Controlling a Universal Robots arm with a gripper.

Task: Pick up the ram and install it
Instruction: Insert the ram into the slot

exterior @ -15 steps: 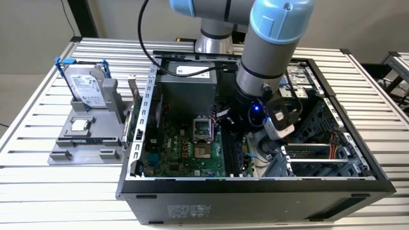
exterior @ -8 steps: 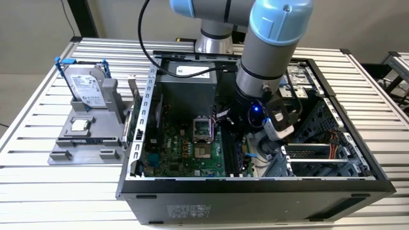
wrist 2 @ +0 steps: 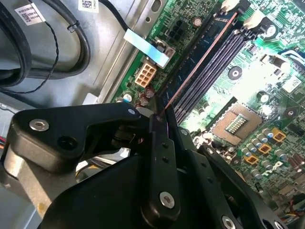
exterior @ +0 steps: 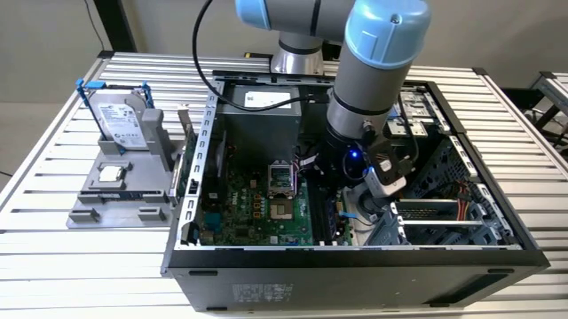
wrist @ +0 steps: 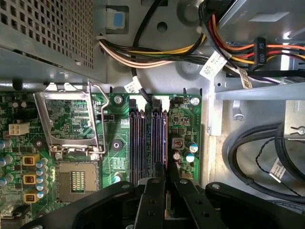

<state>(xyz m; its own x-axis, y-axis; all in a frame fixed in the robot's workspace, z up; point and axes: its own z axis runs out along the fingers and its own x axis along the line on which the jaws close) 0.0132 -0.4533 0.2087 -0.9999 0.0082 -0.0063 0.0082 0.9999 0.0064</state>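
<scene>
— Gripper (wrist 2: 159, 117) report: what have you got?

— My fingers are pinched narrow on the ram (wrist 2: 199, 63). I hold it on edge by one end, and it runs out along the slots (wrist: 143, 138). Whether it is seated, I cannot tell.

— And what's around it?

— In the exterior view the socket (exterior: 281, 178) lies at about nine o'clock from me. The drive (exterior: 120, 119) sits outside the case (exterior: 355, 256), farther off toward nine.

— What could go wrong?

— I grip one end only, so a push may tip the far end up and jam the stick crooked. If its edge rides a slot wall, force goes into the board (wrist: 183, 121) instead. A clip (wrist 2: 255, 20) left closed would block it. My fingers are close to small capacitors (wrist: 190, 147) and could knock them if I drift sideways.
</scene>
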